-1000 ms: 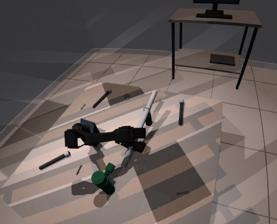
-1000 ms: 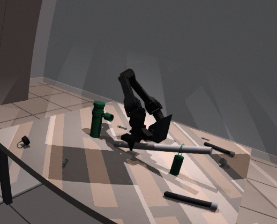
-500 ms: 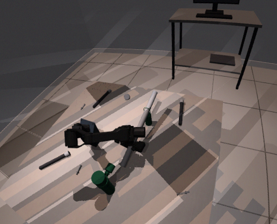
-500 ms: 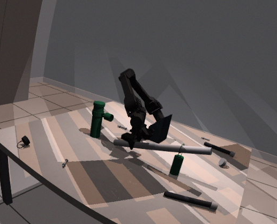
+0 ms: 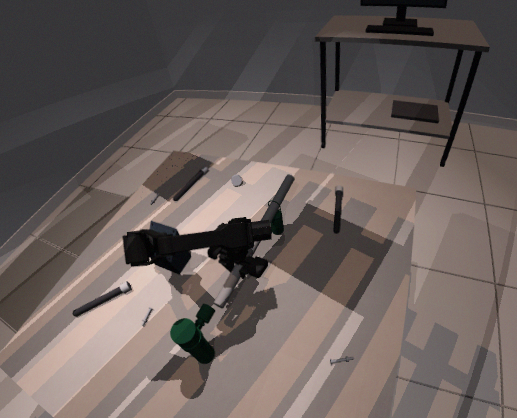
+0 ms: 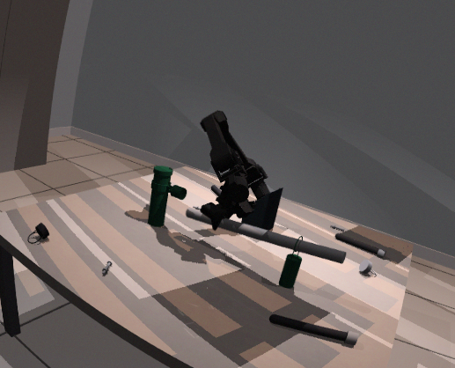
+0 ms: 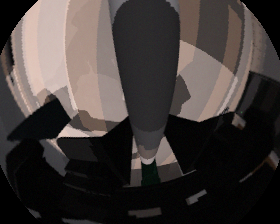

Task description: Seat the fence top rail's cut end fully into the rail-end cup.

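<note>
As the desk [image 5: 280, 370] [image 6: 128, 246] runs from left to right in the exterior view, a ringed cap [image 6: 40, 231] comes first, then a bolt [image 5: 342, 360] [image 6: 106, 268] lying nearer the front edge. Next stands the green post [image 5: 202, 350] [image 6: 157, 211], upright, with its post cap [image 5: 184, 331] [image 6: 163, 169] on top. The band [image 6: 160, 186] sits high on it, just under that cap, and the cup [image 5: 205, 314] [image 6: 179, 192] juts from the band toward the rail.

The rail [image 5: 228, 288] [image 6: 268, 235] [image 7: 147, 65] begins just to the right, its cut end near the cup but apart from it and outside its mouth. In the exterior view that end appears lower than the cup.

The tool [image 5: 237, 267] [image 6: 225, 218] [image 7: 144, 116] is closed on the rail close to the cut end, one finger on each side. The short end portion reaches past the fingers toward the cup; the long portion runs the other way, through the loop above the short post [image 5: 278, 222] [image 6: 290, 270], and on beyond it.

Farther right, a dark tube [image 5: 338, 210] [image 6: 310, 329] lies in front, another tube [image 5: 190, 185] [image 6: 359, 245] lies behind, and a pale cap [image 5: 236, 180] [image 6: 366, 267] rests between the two.
</note>
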Tool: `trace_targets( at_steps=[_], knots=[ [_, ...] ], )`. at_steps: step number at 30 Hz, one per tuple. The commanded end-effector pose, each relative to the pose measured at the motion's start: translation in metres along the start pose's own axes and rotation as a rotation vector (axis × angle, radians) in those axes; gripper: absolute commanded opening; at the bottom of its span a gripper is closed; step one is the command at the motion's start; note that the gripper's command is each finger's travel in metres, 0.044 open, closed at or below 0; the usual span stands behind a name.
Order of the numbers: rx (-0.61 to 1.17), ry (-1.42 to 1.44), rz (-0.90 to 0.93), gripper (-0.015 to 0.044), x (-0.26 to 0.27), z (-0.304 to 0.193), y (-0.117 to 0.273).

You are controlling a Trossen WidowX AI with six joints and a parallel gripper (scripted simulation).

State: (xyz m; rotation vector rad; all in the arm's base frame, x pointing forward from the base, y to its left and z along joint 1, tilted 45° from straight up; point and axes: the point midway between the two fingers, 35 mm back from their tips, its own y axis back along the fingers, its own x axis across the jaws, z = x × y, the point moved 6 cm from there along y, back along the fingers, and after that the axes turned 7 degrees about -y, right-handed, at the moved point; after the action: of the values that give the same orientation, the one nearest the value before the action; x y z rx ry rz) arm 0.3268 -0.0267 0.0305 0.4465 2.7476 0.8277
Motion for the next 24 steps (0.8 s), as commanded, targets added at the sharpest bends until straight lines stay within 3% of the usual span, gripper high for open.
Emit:
trace_targets(
  at_steps=[1, 7, 24],
  knots=[
    [0.068, -0.001, -0.029, 0.0, -0.001, -0.007, 0.018],
    [0.128, -0.002, -0.055, 0.0, -0.001, -0.013, 0.035],
    [0.109, -0.002, -0.04, 0.0, 0.0, -0.011, 0.03]
  ],
)
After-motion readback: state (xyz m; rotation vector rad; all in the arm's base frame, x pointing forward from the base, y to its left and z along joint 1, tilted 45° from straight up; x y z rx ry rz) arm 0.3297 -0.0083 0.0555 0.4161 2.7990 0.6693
